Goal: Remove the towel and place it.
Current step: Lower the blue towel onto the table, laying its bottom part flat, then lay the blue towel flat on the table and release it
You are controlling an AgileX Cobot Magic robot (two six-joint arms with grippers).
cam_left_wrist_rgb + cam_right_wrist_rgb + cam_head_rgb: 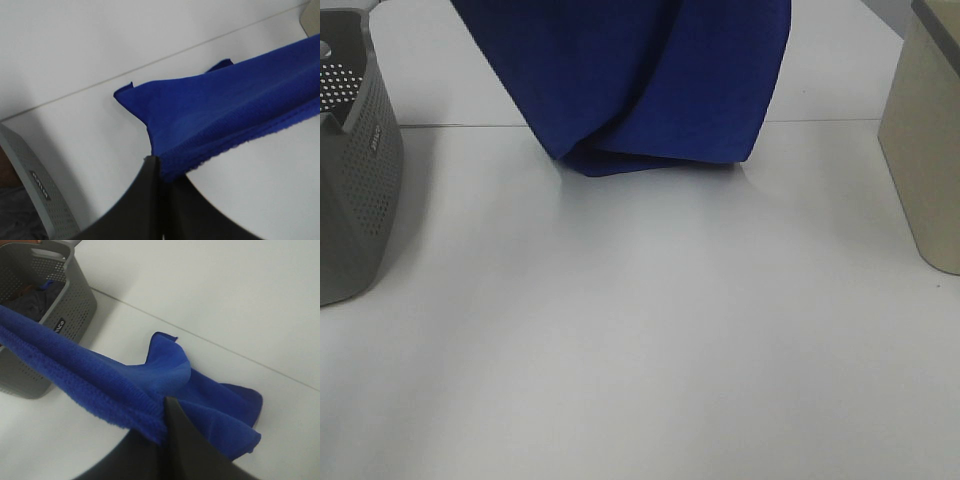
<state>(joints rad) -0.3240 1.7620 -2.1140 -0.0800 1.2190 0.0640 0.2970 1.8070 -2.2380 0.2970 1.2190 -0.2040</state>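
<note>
A grey perforated basket stands at the left edge of a white table, and the right wrist camera looks down into it to show a heap of dark cloth with a small scrap of blue among it. A beige bin stands at the right edge of the table, and its inside is hidden from every camera. Between the two containers, well apart from both, hangs the blue towel. It drops in from above the high camera's picture, and its folded lower end touches the table just in front of a thin seam that runs across the surface. The left gripper is clamped shut on one stretch of the towel's thick, doubled edge, dark fingers pressed together with the plush bunched between them. The right gripper is likewise closed tight on the towel's edge, with the cloth stretching away toward the basket side and a loose corner curling onto the table below. The table is plain, matte white and evenly lit, and a soft shadow lies under the hanging cloth. The left wrist camera also catches a corner of the basket beside the arm.
</note>
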